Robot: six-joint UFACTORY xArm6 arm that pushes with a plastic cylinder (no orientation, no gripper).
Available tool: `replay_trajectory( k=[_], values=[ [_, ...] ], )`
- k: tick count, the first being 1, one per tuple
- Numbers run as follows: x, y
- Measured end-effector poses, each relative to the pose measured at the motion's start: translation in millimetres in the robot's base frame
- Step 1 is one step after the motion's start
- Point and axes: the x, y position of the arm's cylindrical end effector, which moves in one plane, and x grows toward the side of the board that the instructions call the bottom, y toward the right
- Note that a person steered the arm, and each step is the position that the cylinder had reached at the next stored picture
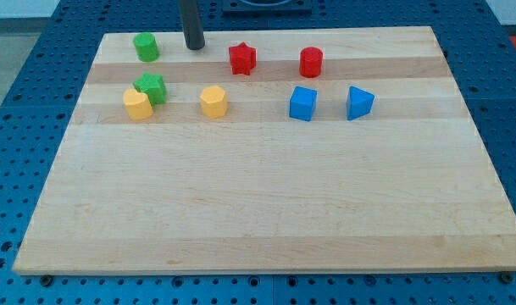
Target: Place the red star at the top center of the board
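Parking my tip [194,47] bare, touching nothing, near the wooden board [266,212]'s top edge; red star-shaped block [242,58] sits just right of it, roughly top center already.

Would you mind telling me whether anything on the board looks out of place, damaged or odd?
Nothing stands out. All eight blocks sit upright on the board, none damaged. Only the green star and a yellow block touch; the rest stand apart. My tip rests to the view's left of the red star, clear of it.
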Motion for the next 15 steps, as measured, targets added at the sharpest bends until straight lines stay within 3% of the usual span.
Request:
replay_trajectory(
  k=[3,11,13,15],
  values=[
    [-30.7,1.5],
    [-25.6,-10.4],
    [15.9,44.5],
    [105.6,22.2]
  ],
)
